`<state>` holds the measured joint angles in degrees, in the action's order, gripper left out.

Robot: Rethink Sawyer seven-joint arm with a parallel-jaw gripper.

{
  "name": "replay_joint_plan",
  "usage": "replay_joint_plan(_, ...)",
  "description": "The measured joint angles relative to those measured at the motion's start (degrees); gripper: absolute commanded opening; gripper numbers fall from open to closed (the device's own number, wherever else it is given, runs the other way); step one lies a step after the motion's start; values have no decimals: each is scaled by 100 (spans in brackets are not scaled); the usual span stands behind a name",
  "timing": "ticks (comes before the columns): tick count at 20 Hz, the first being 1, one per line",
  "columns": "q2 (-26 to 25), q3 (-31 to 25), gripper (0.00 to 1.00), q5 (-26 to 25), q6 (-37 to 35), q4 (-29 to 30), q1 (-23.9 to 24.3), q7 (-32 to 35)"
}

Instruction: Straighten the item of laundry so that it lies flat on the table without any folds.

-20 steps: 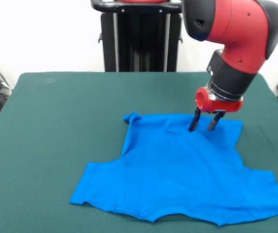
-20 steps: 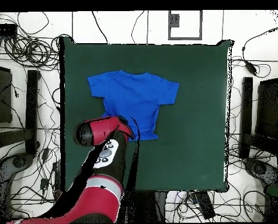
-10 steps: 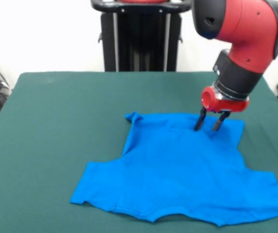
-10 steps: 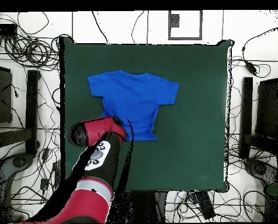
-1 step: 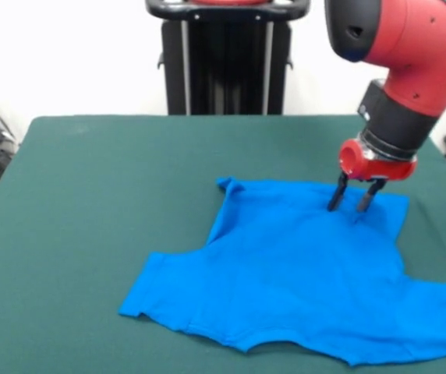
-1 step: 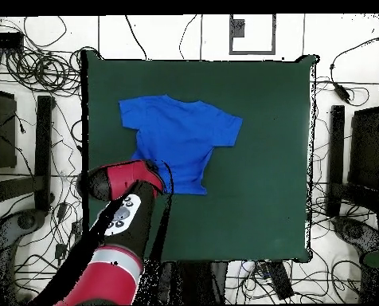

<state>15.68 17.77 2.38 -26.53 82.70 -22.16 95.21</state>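
A plain bright blue T-shirt, without print, is seen beneath the pincer, whose fingers are black under a red wrist. Around it, the table is covered in plain dark green. The arm above is coloured red and black.

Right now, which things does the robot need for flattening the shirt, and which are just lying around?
Needed for the job:
- blue T-shirt
- green table
- robot's hand, its open fingers on the shirt's far edge

Just lying around:
- cables on the floor
- black stand behind the table
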Motion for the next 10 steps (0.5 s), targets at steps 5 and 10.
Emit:
replay_joint_plan(5, -23, 0, 100, 201, -1, -39, -133, 0)
replay_joint_plan(10, -43, 6, 100, 293, -4, -54, -162, 0)
